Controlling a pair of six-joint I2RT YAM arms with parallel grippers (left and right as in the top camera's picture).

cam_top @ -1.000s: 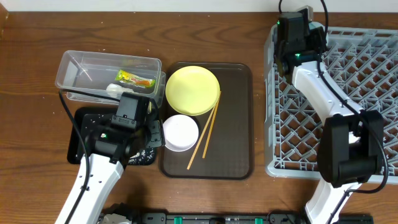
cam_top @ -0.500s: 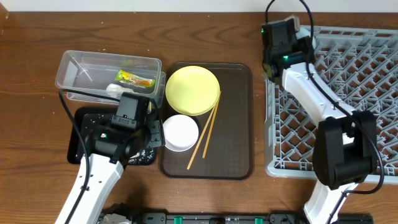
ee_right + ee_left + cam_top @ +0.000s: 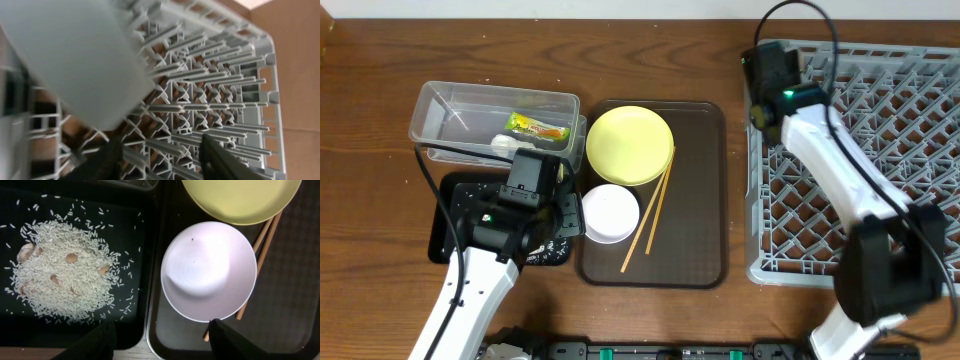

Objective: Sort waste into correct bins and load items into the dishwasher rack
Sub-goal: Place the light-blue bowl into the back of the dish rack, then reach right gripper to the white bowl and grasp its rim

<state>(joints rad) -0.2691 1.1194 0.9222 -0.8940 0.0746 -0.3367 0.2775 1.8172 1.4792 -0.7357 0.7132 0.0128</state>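
Sorting looks largely done while loading seems barely begun, judging by where things lie. The rack spreads under and ahead of the right gripper. Its fingers stand apart with only lattice between them, holding nothing. No dish shows plainly in the rack. A pale blurred shape up and left of those fingers cannot be identified.

The left gripper hangs wide and empty, with its fingers straddling the seam between the two trays. The brown tray runs ahead and to the right of them, carrying what remains to be loaded. The tub lies farther ahead on the left, and the black tray sits under the left finger.

The plate lies well ahead on the right. The bowl is just ahead of the right finger and looks empty. The chopsticks slant along the bowl's far side, touching the plate's rim.

The wrapper and the tissue are already in the tub. The rice is heaped on the black tray, ahead and left of the fingers, with a few brownish bits mixed in. The waste therefore appears binned, and the plate, bowl and chopsticks are left to load.

Everything rests on a dark wooden table with visible grain. Of the room, only a pale strip shows along the far edge.
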